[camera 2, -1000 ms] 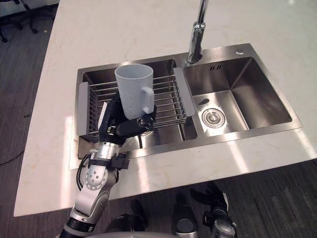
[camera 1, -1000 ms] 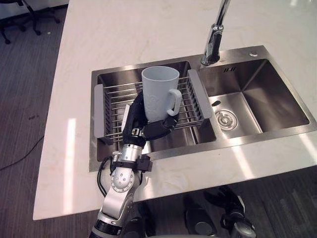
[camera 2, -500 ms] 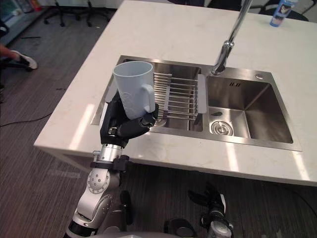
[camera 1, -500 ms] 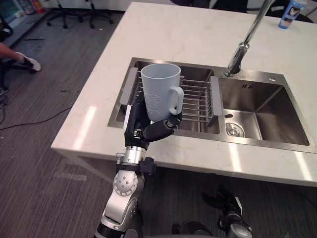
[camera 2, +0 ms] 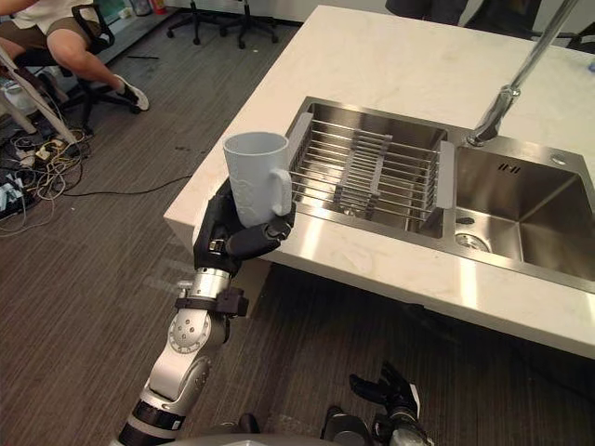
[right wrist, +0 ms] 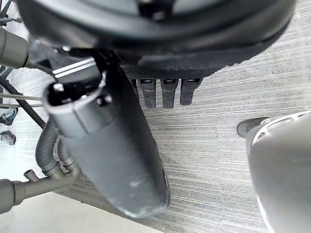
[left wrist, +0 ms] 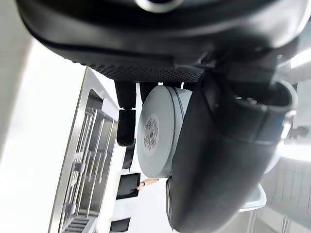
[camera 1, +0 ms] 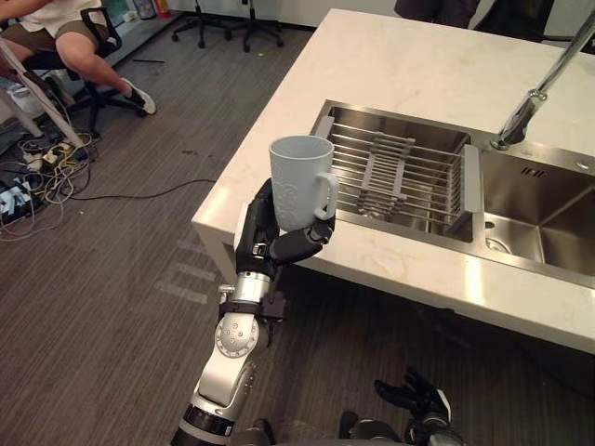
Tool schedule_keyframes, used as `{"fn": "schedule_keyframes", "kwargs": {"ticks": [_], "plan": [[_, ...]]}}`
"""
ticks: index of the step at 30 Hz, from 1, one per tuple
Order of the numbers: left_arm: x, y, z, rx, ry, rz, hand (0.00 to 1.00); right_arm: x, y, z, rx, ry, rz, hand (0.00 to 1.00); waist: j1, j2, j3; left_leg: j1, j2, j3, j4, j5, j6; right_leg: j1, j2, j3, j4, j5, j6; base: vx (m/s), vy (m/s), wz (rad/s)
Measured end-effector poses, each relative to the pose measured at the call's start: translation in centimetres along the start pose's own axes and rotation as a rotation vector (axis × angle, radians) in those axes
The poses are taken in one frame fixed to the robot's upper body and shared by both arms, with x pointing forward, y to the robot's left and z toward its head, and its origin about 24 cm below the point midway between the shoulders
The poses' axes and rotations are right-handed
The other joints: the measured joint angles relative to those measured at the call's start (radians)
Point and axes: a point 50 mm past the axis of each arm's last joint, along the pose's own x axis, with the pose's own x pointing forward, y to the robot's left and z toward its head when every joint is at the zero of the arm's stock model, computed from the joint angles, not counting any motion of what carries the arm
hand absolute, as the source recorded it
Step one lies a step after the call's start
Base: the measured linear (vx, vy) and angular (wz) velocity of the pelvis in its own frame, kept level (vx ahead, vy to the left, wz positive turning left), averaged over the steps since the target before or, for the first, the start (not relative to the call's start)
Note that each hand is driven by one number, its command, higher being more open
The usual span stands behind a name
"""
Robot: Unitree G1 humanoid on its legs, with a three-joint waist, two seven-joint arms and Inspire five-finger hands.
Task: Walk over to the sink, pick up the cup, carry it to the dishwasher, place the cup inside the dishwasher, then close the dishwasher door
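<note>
A pale grey-blue cup (camera 1: 299,181) with a handle is held upright in the air, and my left hand (camera 1: 263,243) is shut on its lower body, thumb curled under the handle. The cup hangs beside the counter's near left corner, away from the steel sink (camera 1: 409,240). In the left wrist view the cup's round base (left wrist: 158,131) shows between fingers and thumb. My right hand (camera 2: 383,392) hangs low over the floor, fingers spread and holding nothing; its straight thumb (right wrist: 116,145) shows in the right wrist view.
A wire rack (camera 1: 400,172) spans the sink's left basin, with the tap (camera 1: 525,102) behind it. A seated person (camera 1: 65,46) and loose cables (camera 1: 37,177) are on the floor far left. Office chairs (camera 1: 223,14) stand at the back.
The whole picture has swung: the counter and sink now lie further right and more floor shows at left. The cup stays in my left hand, now off the sink by the counter's corner.
</note>
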Motion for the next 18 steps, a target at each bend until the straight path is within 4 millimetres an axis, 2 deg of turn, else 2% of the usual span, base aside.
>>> {"fn": "schedule_keyframes", "kwargs": {"ticks": [3, 5, 6, 7, 8, 10, 11, 13, 14, 15, 16, 17, 18], "plan": [[0.0, -0.1, 0.0, 0.000, 0.001, -0.005, 0.30, 0.0, -0.3, -0.4, -0.008, 0.017, -0.007, 0.90, -0.006, -0.003, 0.002, -0.004, -0.011, -0.012, -0.007, 0.007, 0.011, -0.014, -0.003, 0.026, 0.033, 0.000, 0.000, -0.05, 0.051, 0.12], [-0.2, -0.2, -0.1, 0.000, 0.008, -0.019, 0.30, -0.3, -0.6, -1.0, -0.016, 0.035, -0.013, 0.90, -0.021, -0.007, 0.005, -0.016, -0.020, -0.066, -0.003, 0.017, 0.027, -0.033, 0.010, 0.172, 0.096, -0.015, -0.022, -0.07, 0.050, 0.60], [-0.2, -0.3, -0.2, 0.000, 0.009, -0.024, 0.30, -0.3, -0.7, -1.1, -0.018, 0.039, -0.016, 0.90, -0.021, -0.008, 0.005, -0.022, -0.023, -0.083, -0.002, 0.021, 0.032, -0.034, 0.010, 0.187, 0.103, -0.020, -0.027, -0.05, 0.008, 0.81], [-0.3, -0.3, -0.2, 0.000, 0.013, -0.022, 0.30, -0.5, -0.9, -1.5, -0.020, 0.052, -0.024, 0.90, -0.016, -0.014, 0.003, -0.034, -0.034, -0.115, -0.002, 0.030, 0.036, -0.033, 0.002, 0.183, 0.106, -0.031, -0.026, -0.05, -0.017, 0.77], [-0.4, -0.1, -0.2, 0.002, 0.015, -0.011, 0.30, -0.6, -0.9, -1.8, -0.027, 0.058, -0.022, 0.90, -0.003, -0.023, 0.002, -0.050, -0.050, -0.138, -0.005, 0.043, 0.037, -0.032, -0.012, 0.177, 0.104, -0.048, -0.007, -0.06, -0.025, 0.72], [-0.7, 0.3, -0.3, 0.003, 0.022, 0.006, 0.30, -0.6, -0.7, -1.8, -0.043, 0.060, -0.012, 0.90, 0.010, -0.024, 0.002, -0.086, -0.067, -0.189, -0.006, 0.064, 0.037, -0.031, -0.026, 0.152, 0.100, -0.066, 0.017, -0.11, -0.056, 0.94], [-1.1, 0.3, -0.2, -0.002, 0.024, 0.013, 0.30, -0.6, -0.5, -1.8, -0.054, 0.059, -0.001, 0.90, 0.010, -0.027, 0.002, -0.113, -0.084, -0.242, -0.010, 0.085, 0.035, -0.025, -0.040, 0.108, 0.099, -0.084, 0.034, -0.13, -0.080, 1.31], [-1.6, 0.2, 0.0, -0.020, 0.022, 0.023, 0.30, -0.5, -0.5, -1.6, -0.070, 0.056, 0.004, 0.90, 0.021, -0.027, 0.003, -0.137, -0.096, -0.306, -0.049, 0.113, 0.038, -0.014, -0.064, 0.014, 0.099, -0.090, 0.041, -0.10, -0.097, 1.57], [-1.9, 0.3, 0.2, -0.025, 0.016, 0.035, 0.30, -0.5, -0.5, -1.5, -0.071, 0.052, 0.003, 0.90, 0.030, -0.028, 0.004, -0.148, -0.069, -0.246, -0.068, 0.115, 0.057, 0.007, -0.075, -0.054, 0.092, -0.089, 0.042, -0.08, -0.095, 1.66], [-1.9, 0.3, 0.3, -0.027, 0.015, 0.034, 0.30, -0.5, -0.5, -1.4, -0.072, 0.048, 0.001, 0.90, 0.029, -0.029, 0.004, -0.153, -0.055, -0.205, -0.075, 0.115, 0.058, 0.022, -0.084, -0.099, 0.085, -0.089, 0.042, -0.06, -0.059, 1.91], [-1.9, 0.2, 0.3, -0.034, 0.013, 0.035, 0.30, -0.4, -0.9, -1.2, -0.084, 0.043, -0.011, 0.90, 0.025, -0.038, 0.009, -0.171, -0.015, -0.074, -0.055, 0.105, 0.074, 0.052, -0.104, -0.186, 0.080, -0.088, 0.041, -0.03, 0.002, 1.74], [-1.9, 0.2, 0.3, -0.038, 0.012, 0.039, 0.30, -0.3, -1.2, -1.0, -0.095, 0.040, -0.015, 0.90, 0.020, -0.036, 0.009, -0.184, 0.010, 0.010, -0.025, 0.093, 0.094, 0.068, -0.115, -0.230, 0.079, -0.089, 0.041, -0.01, 0.067, 2.22], [-1.9, 0.4, 0.2, -0.043, 0.013, 0.054, 0.30, -0.1, -1.7, -0.5, -0.122, 0.024, -0.026, 0.90, 0.003, -0.020, 0.005, -0.201, 0.060, 0.171, 0.033, 0.077, 0.131, 0.104, -0.126, -0.317, 0.079, -0.089, 0.041, 0.03, 0.123, 2.10]]}}
